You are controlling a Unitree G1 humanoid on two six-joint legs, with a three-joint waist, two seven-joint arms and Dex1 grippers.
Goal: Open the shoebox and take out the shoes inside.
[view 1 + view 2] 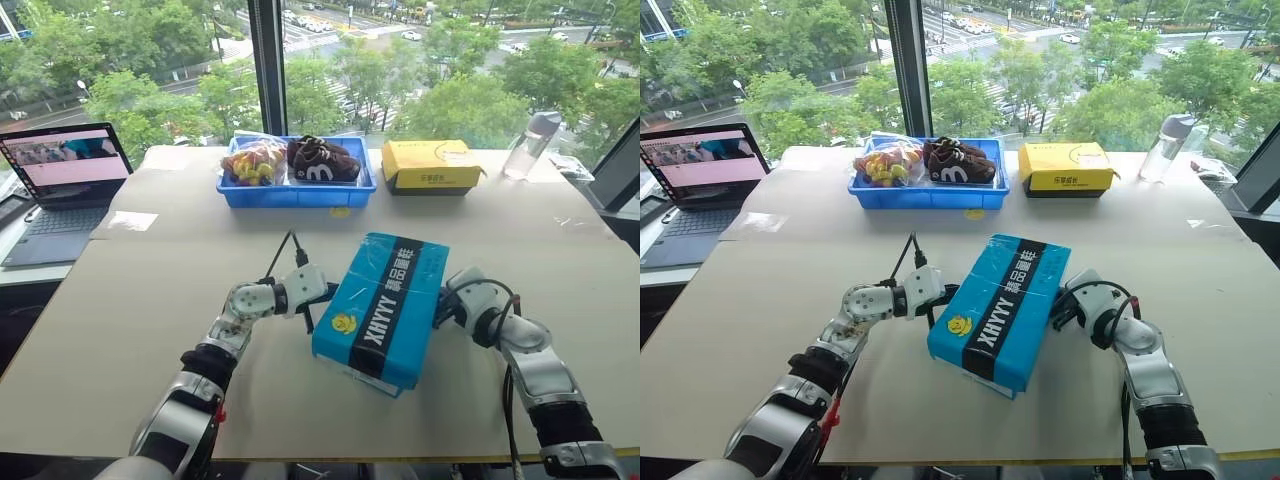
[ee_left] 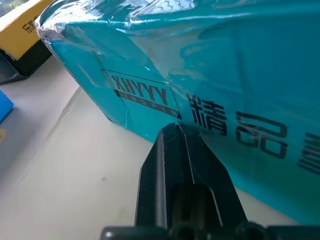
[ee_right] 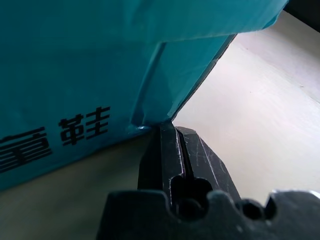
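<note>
The left end effector (image 1: 311, 318) is sitting closed and empty, its tips just beside the left long wall of the shoebox (image 1: 385, 305); the shoebox is lying lid-shut on the surface (image 1: 120, 330) between both arms, its long axis running away from the robot and slightly to the right; the right end effector (image 3: 172, 137) is likewise closed on nothing, its tips at the lower edge of the right wall; both arms appear about equally near, so the lid seam is likely deciding the lift.

Open worktop (image 1: 150, 330) at lower left and right

The shoebox (image 1: 385, 305) blocks the centre; a blue tray (image 1: 296, 190), yellow box (image 1: 432, 165) and bottle (image 1: 528, 145) line the top edge.
</note>
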